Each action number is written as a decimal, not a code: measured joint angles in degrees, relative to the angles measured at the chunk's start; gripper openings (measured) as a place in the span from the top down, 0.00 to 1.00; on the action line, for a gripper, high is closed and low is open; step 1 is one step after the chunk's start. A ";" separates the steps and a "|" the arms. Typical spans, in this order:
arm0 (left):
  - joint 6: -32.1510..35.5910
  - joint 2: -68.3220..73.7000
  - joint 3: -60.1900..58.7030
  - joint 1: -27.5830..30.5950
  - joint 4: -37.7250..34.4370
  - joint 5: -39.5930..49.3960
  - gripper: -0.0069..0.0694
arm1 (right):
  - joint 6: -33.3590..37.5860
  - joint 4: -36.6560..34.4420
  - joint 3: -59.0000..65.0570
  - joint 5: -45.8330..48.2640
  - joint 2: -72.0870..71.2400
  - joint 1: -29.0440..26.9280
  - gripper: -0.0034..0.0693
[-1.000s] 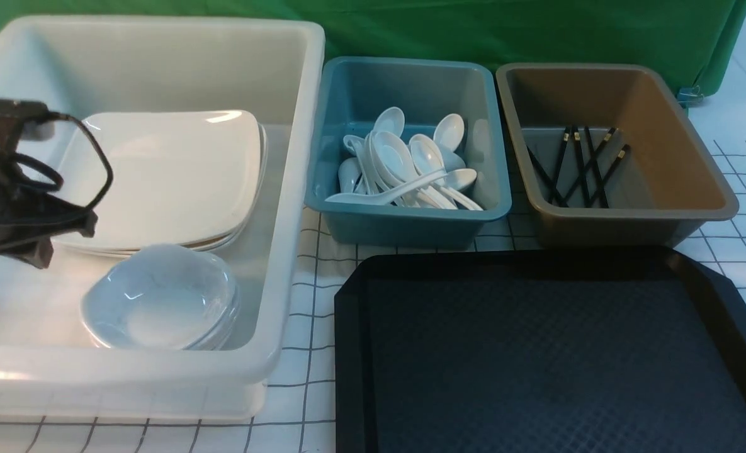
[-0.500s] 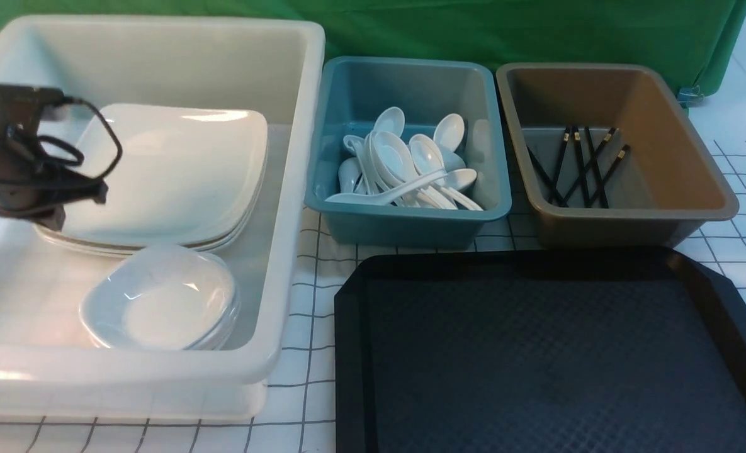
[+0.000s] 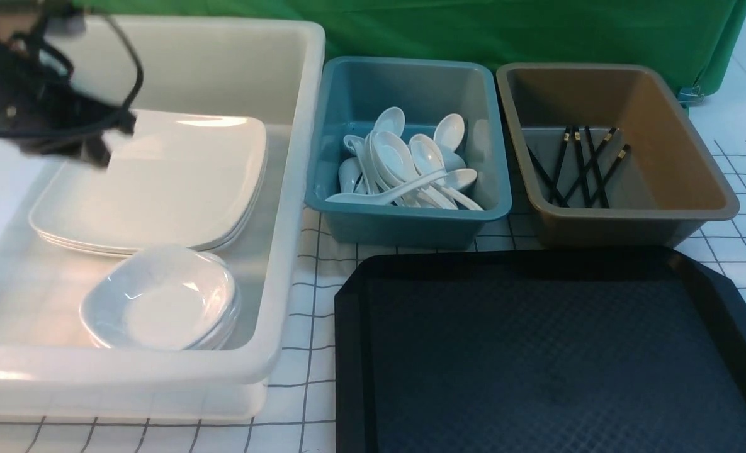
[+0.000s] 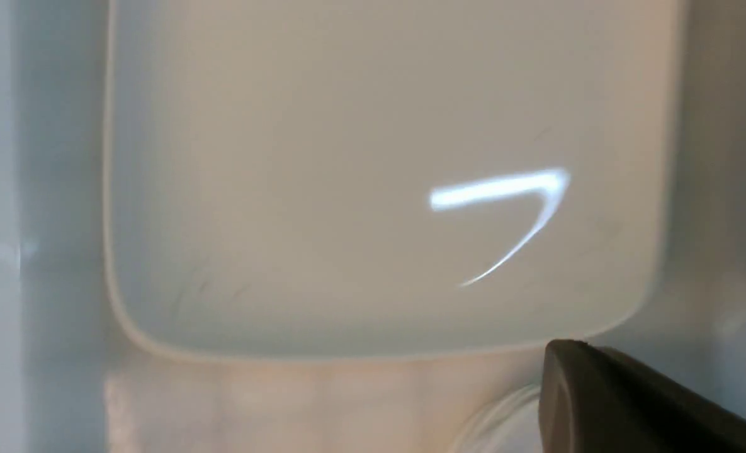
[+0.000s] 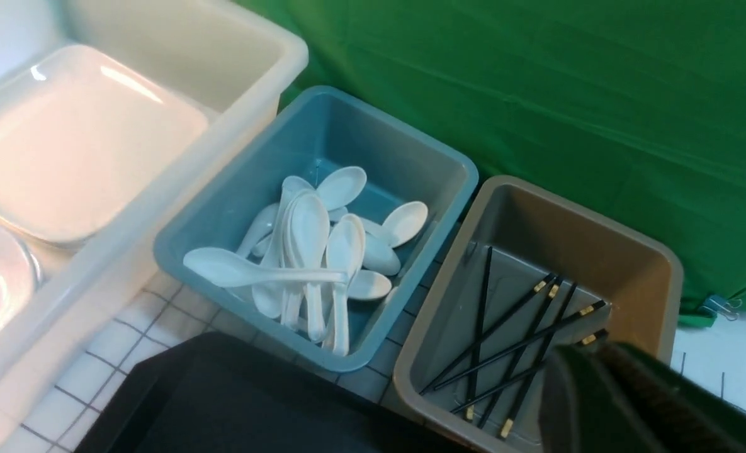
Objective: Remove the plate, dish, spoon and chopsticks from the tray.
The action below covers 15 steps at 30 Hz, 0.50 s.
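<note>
Since the earlier frames our left tool (image 3: 99, 151) has risen from low beside the stack to the far-left corner of the white tub (image 3: 297, 189), and the top plate (image 3: 158, 176), which sat tilted then, now lies flat on the stack of plates. Our left tool is closed with nothing in it; in the left wrist view only one dark finger (image 4: 612, 402) shows, clear of the plate (image 4: 373, 189) below it. Our right tool (image 5: 624, 409) is out of the front view; in its own wrist view we see its dark tip above the brown tub (image 5: 536, 251), jaws shut and empty.

The tray (image 3: 536, 352) lies bare on the gridded counter (image 3: 310, 302), nearest us. The stacked small dishes (image 3: 162, 299) sit in the white tub, in front of the plates. The spoons (image 3: 404, 167) are piled in the teal tub (image 3: 410, 220), and the chopsticks (image 3: 577, 167) lie crossed in the brown tub (image 3: 694, 189).
</note>
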<state>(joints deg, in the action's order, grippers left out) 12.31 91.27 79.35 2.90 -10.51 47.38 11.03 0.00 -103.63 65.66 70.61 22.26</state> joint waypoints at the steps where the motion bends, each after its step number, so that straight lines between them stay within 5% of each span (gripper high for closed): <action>1: -0.66 -4.43 -0.26 -2.06 0.07 -1.95 0.90 | -0.89 0.88 0.07 0.07 -1.13 0.00 0.91; 10: -1.64 -26.60 -2.51 -4.80 -0.15 -0.77 0.90 | -3.55 5.05 0.90 1.43 -12.04 0.00 0.95; 15: -1.52 -42.46 -13.10 -4.80 -0.66 -8.51 0.90 | -5.51 9.42 10.31 -4.39 -25.15 0.00 0.95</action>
<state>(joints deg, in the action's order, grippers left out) 10.79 48.81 66.25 -1.90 -11.17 38.87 5.52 9.42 -93.32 61.27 45.46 22.26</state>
